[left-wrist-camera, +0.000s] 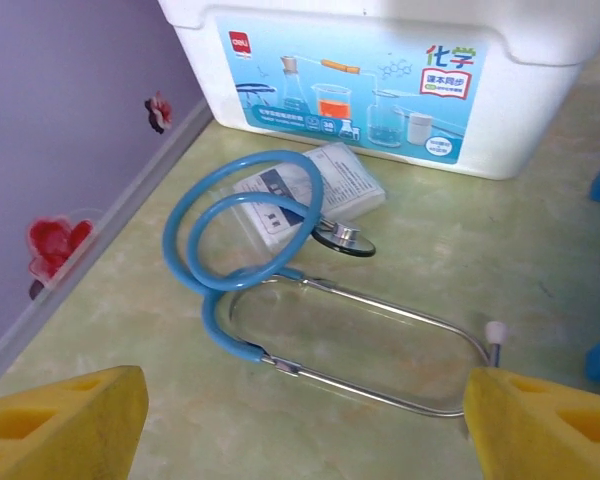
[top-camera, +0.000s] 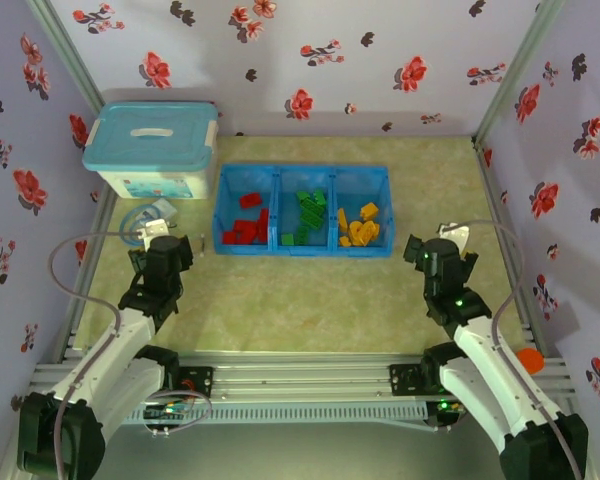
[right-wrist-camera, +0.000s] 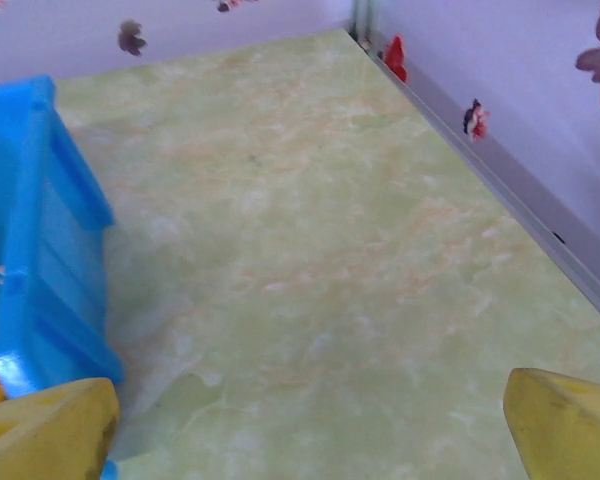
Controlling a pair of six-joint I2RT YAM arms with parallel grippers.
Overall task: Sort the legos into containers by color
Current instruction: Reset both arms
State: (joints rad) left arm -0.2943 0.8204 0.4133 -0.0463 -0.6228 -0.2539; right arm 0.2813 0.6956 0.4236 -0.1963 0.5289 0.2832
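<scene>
The legos [top-camera: 310,212] look fully sorted by colour into the blue containers [top-camera: 305,251], so the left tool [top-camera: 157,233] and right tool [top-camera: 444,241], both wide open and empty, likely need only park.

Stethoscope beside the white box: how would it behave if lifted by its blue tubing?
The stethoscope would probably sag: its blue tubing lies in loose coils. The metal chest piece would likely dangle and swing. The thin metal ear tubes look stiffer, possibly slippery.
</scene>
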